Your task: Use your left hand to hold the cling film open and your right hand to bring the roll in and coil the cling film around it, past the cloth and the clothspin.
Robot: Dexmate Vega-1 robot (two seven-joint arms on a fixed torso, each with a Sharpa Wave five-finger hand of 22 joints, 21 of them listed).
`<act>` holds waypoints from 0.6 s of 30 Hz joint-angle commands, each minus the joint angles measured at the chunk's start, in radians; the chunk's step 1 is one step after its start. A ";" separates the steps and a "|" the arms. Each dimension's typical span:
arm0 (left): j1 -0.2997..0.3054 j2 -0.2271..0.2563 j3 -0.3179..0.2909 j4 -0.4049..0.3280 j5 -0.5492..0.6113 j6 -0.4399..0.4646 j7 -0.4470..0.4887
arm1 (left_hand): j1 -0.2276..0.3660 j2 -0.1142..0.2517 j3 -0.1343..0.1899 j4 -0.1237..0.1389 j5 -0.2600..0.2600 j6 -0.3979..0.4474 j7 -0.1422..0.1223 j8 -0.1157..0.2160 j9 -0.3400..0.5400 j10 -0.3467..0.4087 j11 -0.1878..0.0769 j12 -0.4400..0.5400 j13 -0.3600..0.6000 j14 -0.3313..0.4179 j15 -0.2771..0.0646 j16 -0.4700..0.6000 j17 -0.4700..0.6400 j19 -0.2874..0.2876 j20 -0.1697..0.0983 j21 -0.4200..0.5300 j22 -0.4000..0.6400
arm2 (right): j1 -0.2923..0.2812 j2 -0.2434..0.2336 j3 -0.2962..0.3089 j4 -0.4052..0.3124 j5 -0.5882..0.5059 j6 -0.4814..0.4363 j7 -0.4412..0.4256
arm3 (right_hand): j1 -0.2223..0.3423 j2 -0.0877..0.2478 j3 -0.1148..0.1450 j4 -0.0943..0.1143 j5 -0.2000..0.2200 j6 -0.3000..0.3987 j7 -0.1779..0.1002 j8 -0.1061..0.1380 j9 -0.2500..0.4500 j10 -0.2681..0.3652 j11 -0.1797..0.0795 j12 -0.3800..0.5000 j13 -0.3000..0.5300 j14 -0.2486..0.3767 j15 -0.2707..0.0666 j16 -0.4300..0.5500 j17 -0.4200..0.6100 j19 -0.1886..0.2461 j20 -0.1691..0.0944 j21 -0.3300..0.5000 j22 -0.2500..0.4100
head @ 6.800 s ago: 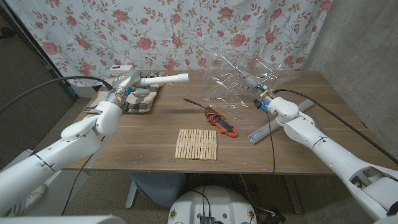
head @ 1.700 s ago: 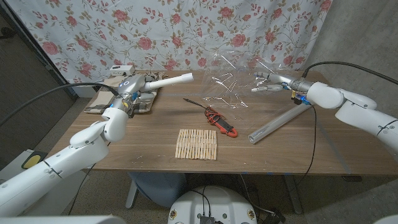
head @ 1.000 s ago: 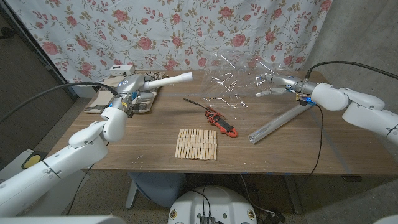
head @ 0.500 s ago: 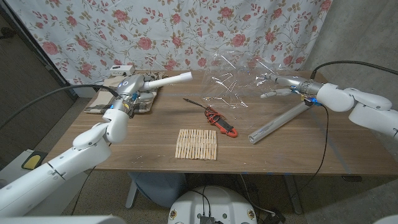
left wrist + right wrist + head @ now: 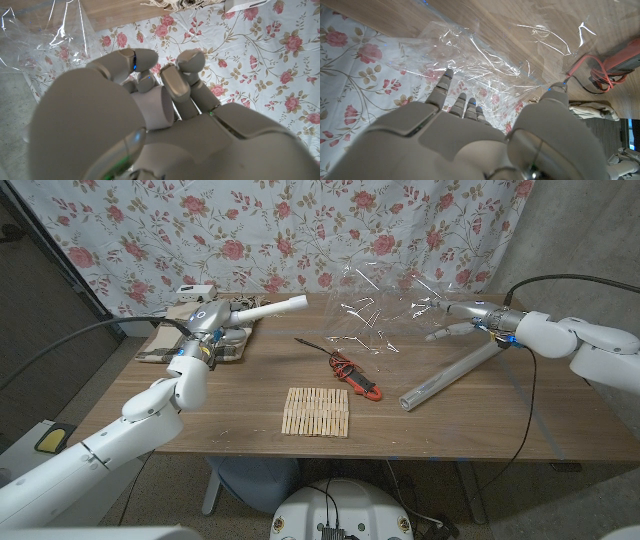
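clothespins (image 5: 316,412) before clamp meter (image 5: 358,377), cloth (image 5: 208,345) left

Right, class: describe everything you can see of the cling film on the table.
The cling film is a clear, crinkled sheet with bright glints, bunched and standing up at the far middle-right of the wooden table, before the floral curtain. Its lower edge seems to rest on the wood behind the red clamp meter. The right hand, fingers apart, is at its right side; whether they touch is unclear.

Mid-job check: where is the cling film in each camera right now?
Head view: cling film stands crumpled at the table's far right, beside the right hand.
Left wrist view: cling film beyond the fingers.
Right wrist view: cling film ahead of the fingertips.
Shared landmark: floral curtain.
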 commanded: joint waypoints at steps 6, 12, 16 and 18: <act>0.010 -0.011 0.008 0.001 -0.007 0.021 0.019 | -0.004 0.000 -0.003 -0.003 -0.001 0.004 -0.001 0.253 0.092 0.057 -0.003 0.204 0.120 -0.005 0.002 0.000 0.000 -0.001 -0.004 0.005 0.007 | 0.043 -0.033 -0.013 -0.003 -0.068 -0.004 0.060 | 0.092 0.017 0.032 -0.025 0.023 -0.082 0.021 -0.004 0.004 -0.032 0.013 0.001 0.001 -0.011 -0.005 -0.010 0.000 -0.002 -0.019 -0.011 0.001; 0.022 -0.013 0.004 -0.001 -0.013 0.013 0.037 | -0.003 0.001 -0.003 -0.002 -0.001 0.004 -0.002 0.253 0.092 0.057 -0.003 0.204 0.120 -0.004 0.002 0.000 0.000 -0.004 -0.002 0.006 0.008 | 0.031 -0.055 -0.011 -0.025 -0.083 -0.022 0.081 | 0.145 0.021 0.052 -0.029 0.030 -0.083 0.062 0.003 0.004 -0.040 0.040 0.005 0.001 -0.016 0.016 -0.012 0.000 -0.004 -0.019 -0.014 0.001; 0.026 -0.015 0.005 0.001 -0.015 0.013 0.041 | -0.003 0.002 -0.003 -0.002 -0.002 0.004 -0.002 0.253 0.092 0.057 -0.003 0.204 0.120 -0.003 0.001 -0.001 0.000 0.002 -0.004 0.003 0.002 | 0.024 -0.069 -0.008 -0.036 -0.080 -0.037 0.105 | 0.159 0.022 0.058 -0.030 0.031 -0.085 0.049 0.003 0.004 -0.035 0.035 0.009 0.001 -0.011 0.011 -0.011 0.001 -0.004 -0.024 -0.015 0.001; 0.027 -0.016 0.006 0.001 -0.018 0.014 0.040 | -0.004 0.002 -0.003 -0.001 -0.002 0.004 -0.002 0.253 0.092 0.057 -0.003 0.204 0.120 -0.003 0.002 -0.001 -0.001 0.000 -0.003 0.001 -0.001 | 0.019 -0.080 -0.006 -0.044 -0.088 -0.043 0.111 | 0.172 0.024 0.063 -0.029 0.032 -0.077 0.041 0.008 0.004 -0.025 0.030 0.014 0.002 -0.004 0.006 -0.008 0.001 -0.003 -0.025 -0.014 0.001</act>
